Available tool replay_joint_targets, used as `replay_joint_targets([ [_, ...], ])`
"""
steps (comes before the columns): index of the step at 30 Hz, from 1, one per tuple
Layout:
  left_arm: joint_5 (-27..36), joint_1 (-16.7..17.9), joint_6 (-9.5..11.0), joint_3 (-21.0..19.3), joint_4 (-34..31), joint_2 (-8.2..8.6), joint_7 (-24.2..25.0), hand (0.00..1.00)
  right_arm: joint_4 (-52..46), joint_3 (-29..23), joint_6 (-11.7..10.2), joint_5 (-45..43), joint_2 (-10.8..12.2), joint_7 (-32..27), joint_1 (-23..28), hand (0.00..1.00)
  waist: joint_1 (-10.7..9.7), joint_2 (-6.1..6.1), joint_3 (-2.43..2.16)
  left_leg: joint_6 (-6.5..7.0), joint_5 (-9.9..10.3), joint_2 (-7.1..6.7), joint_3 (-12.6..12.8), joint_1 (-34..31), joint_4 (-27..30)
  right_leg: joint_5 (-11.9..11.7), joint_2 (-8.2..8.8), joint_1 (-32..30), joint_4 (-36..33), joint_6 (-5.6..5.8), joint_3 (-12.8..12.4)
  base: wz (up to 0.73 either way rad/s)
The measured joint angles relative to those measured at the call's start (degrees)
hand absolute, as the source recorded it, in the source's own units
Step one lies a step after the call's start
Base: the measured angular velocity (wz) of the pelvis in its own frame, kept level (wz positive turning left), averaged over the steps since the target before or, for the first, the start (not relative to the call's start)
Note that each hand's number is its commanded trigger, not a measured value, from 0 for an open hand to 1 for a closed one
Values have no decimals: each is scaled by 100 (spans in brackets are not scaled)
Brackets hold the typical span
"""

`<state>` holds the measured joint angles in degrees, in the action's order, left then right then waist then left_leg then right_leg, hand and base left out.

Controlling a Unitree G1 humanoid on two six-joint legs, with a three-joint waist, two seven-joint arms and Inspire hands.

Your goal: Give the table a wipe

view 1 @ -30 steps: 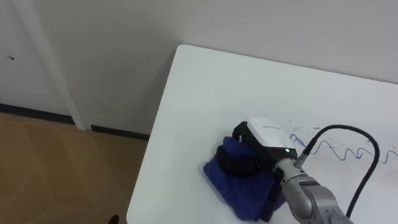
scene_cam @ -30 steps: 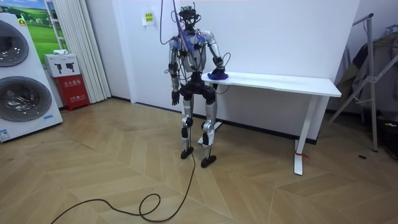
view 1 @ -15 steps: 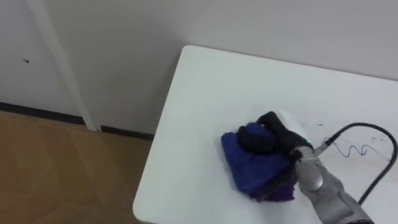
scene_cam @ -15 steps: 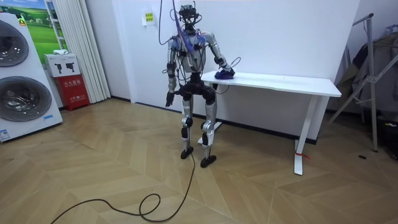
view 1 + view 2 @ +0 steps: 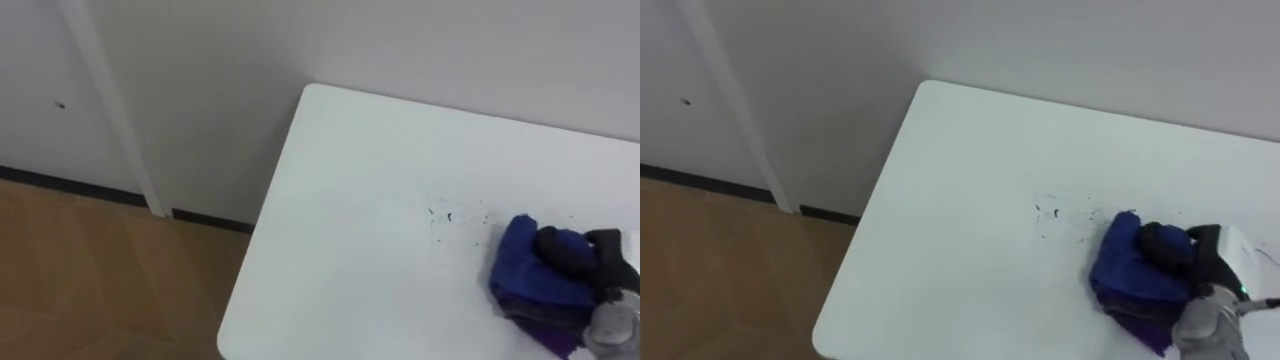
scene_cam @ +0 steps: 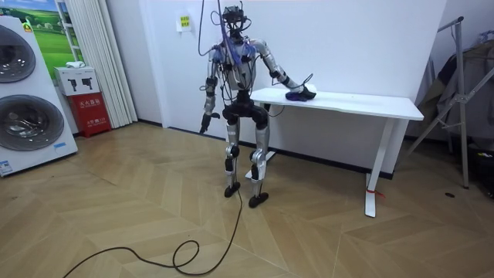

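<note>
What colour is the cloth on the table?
Blue cloth, purple underneath; best in the right eye view.

The right hand point(image 5: 1205, 255) sinks into the cloth point(image 5: 1130, 272), its underside hidden. Right of the cloth, the table point(image 5: 970, 200) runs off the picture's edge.

A deep-blue cloth point(image 5: 530, 272) with purple folds lay on the white tabletop point(image 5: 350, 220), which was dotted with dark ink specks point(image 5: 446, 214). The robot hand point(image 5: 1215, 258) showed black fingers and a white back. The wood floor point(image 5: 90, 260) was herringbone brown.
</note>
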<state>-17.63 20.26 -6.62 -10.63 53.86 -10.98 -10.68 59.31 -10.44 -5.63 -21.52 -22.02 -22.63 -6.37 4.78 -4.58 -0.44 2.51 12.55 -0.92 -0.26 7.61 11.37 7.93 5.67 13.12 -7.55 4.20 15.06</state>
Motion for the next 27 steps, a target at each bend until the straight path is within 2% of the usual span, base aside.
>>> replay_joint_targets([
  [2,-9,-12,79,-142,-9,-1,-15,0,96,-325,-65,51,-2,-131,223,100,-98,-57,-5,4,2,0,10,3,-12,2,-4,-9,-9,2,-67,0],
  [5,-4,-62,80,-343,-9,-14,-20,0,87,-743,-73,81,-3,-328,552,100,-185,-74,-6,11,9,15,22,5,-41,1,-18,-20,-12,2,-62,-10],
  [9,-8,-50,81,-334,-9,-34,-27,0,-128,-818,-31,35,-4,-564,800,100,-294,-47,-20,10,9,-14,33,-5,-59,1,-23,-13,-28,3,76,-7],
  [10,-8,-66,81,-258,-5,-19,-32,0,-251,-781,58,15,5,-563,787,100,-272,-22,-26,8,8,2,117,3,-69,1,-23,-22,-26,3,51,-31],
  [12,-6,-109,70,-107,16,-17,-32,0,-553,-524,335,-142,65,-556,672,100,-258,4,-19,0,2,10,221,-2,-67,2,-25,-72,-27,3,-14,-40],
  [13,-8,-207,63,49,101,-18,-30,0,-931,-260,608,-366,86,-522,638,100,-140,30,-14,-7,-2,27,328,-5,-72,1,-37,-146,-51,3,-113,-63],
  [14,-4,-344,35,204,200,-20,-28,0,-1486,128,870,-624,130,-433,630,100,15,52,-1,-12,-5,29,348,-31,-71,1,-53,-242,-51,2,-127,-72],
  [15,-6,-403,17,259,230,-17,-18,0,-1815,397,965,-775,160,-350,601,100,73,52,7,-20,-9,31,355,-47,-69,1,-61,-286,-51,2,-120,-58],
  [16,-19,-502,-55,362,247,7,6,0,-2248,980,1055,-1064,203,-151,428,100,93,55,10,-42,-24,51,363,-102,-52,-11,-77,-350,-52,-17,-76,-25],
  [17,-52,-521,-76,433,262,21,11,0,-2390,1211,1081,-1176,227,-48,297,100,114,58,12,-53,-33,56,357,-124,-48,-15,-81,-373,-65,-23,-74,-9],
  [19,-60,-705,-92,706,235,46,72,0,-2639,2158,1181,-1473,428,433,-384,100,342,49,52,-93,-68,86,296,-158,-50,-6,-107,-420,-123,-42,-26,14],
  [20,-89,-715,-95,713,202,46,98,0,-2640,2355,1192,-1535,458,565,-573,100,393,24,56,-101,-78,81,250,-187,-49,8,-107,-421,-120,-66,3,37],
  [21,-187,-718,-104,717,160,47,126,0,-2617,2552,1158,-1684,498,831,-880,100,492,-25,81,-113,-109,61,120,-225,-53,21,-102,-411,-115,-86,104,61],
  [22,-208,-688,-163,729,125,47,127,0,-2511,2560,1142,-1698,514,991,-1117,100,611,-59,86,-117,-135,40,-59,-304,-43,21,-93,-392,-107,-87,251,96],
  [23,-203,-643,-259,730,117,43,128,0,-2211,2547,1141,-1583,498,1033,-1333,100,659,-88,89,-107,-196,10,-225,-331,-39,21,-72,-388,-103,-86,426,94],
  [24,-209,-593,-298,729,113,39,128,0,-2032,2538,1150,-1518,494,1042,-1426,100,678,-98,84,-102,-211,-4,-315,-351,-40,21,-64,-378,-108,-86,498,94],
  [25,-207,-428,-352,729,100,4,128,0,-1713,2488,1155,-1351,482,1045,-1502,100,715,-132,72,-99,-241,-30,-469,-404,-35,21,-52,-375,-107,-86,584,77],
  [27,-192,-245,-442,680,100,-30,145,0,-1188,2415,1093,-1070,389,1013,-1423,100,756,-145,77,-97,-242,-71,-682,-535,36,22,-44,-387,-108,-86,666,69],
])
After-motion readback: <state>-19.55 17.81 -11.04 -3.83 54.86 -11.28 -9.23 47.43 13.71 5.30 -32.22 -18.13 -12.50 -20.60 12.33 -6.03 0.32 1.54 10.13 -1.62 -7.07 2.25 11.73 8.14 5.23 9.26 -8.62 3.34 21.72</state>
